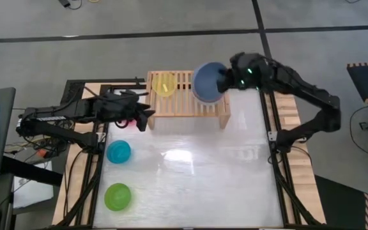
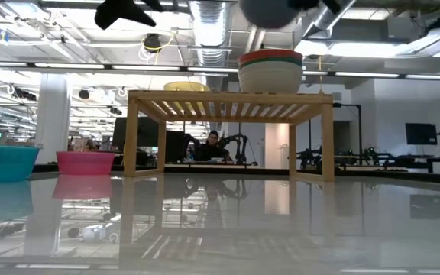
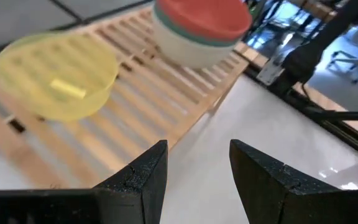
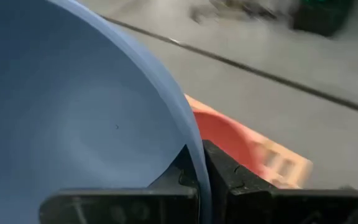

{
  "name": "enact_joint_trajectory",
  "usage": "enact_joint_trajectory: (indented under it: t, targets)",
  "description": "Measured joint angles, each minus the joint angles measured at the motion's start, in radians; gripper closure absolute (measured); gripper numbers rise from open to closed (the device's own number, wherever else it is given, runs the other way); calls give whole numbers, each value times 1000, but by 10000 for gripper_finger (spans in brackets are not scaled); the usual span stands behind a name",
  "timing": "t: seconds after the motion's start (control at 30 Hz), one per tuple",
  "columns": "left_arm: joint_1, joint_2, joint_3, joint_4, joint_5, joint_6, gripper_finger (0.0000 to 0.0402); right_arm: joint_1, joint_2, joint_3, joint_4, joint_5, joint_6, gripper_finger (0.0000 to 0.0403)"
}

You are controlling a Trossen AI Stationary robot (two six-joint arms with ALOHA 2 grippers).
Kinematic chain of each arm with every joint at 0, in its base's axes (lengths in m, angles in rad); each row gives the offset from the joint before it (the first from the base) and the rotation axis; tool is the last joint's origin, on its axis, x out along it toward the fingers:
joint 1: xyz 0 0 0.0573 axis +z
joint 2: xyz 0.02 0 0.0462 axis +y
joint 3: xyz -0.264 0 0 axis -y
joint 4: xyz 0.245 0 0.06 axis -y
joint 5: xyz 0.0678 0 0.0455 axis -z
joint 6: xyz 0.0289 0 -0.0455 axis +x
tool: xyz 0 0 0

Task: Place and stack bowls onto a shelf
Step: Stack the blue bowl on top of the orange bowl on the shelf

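My right gripper [image 1: 225,81] is shut on the large blue bowl [image 1: 208,82], held above the right part of the wooden shelf [image 1: 187,102]. Below it a stack of cream-white, teal and red bowls [image 2: 270,70] stands on the slats. A yellow bowl [image 1: 165,84] sits on the shelf's left part. My left gripper [image 1: 147,118] is open and empty by the shelf's left leg. Cyan [image 1: 118,152], lime green [image 1: 117,197] and pink [image 2: 85,162] bowls rest on the table at the left. My right gripper pinches the blue bowl's rim [image 4: 194,163], one finger inside the bowl and one outside. The fingers come from the table's right side. The bowl is lifted clear, tilted, above the stacked bowls, whose red one [image 4: 229,140] shows just beyond the rim.
The shelf stands at the table's far edge, with bare slats [image 1: 185,82] between the yellow bowl and the stack. The white tabletop [image 1: 203,172] is bare in the middle and right. A person sits in the room beyond the table [image 2: 214,145].
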Motion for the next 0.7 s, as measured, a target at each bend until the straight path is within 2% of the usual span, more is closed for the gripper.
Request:
enact_joint_trajectory:
  t: [0.23,0.43,0.57,0.7]
  targets:
    - [-22,0,0,-82,-10,-40,245,-120,134,119,-230,-105,55,358]
    - [-28,0,0,-104,-17,-45,245,-152,193,181,-281,-149,78,347]
    - [-28,0,0,-105,-16,-55,245,-173,207,205,-294,-155,56,305]
    - [-29,0,0,-110,-13,-63,245,-188,205,207,-306,-153,59,237]
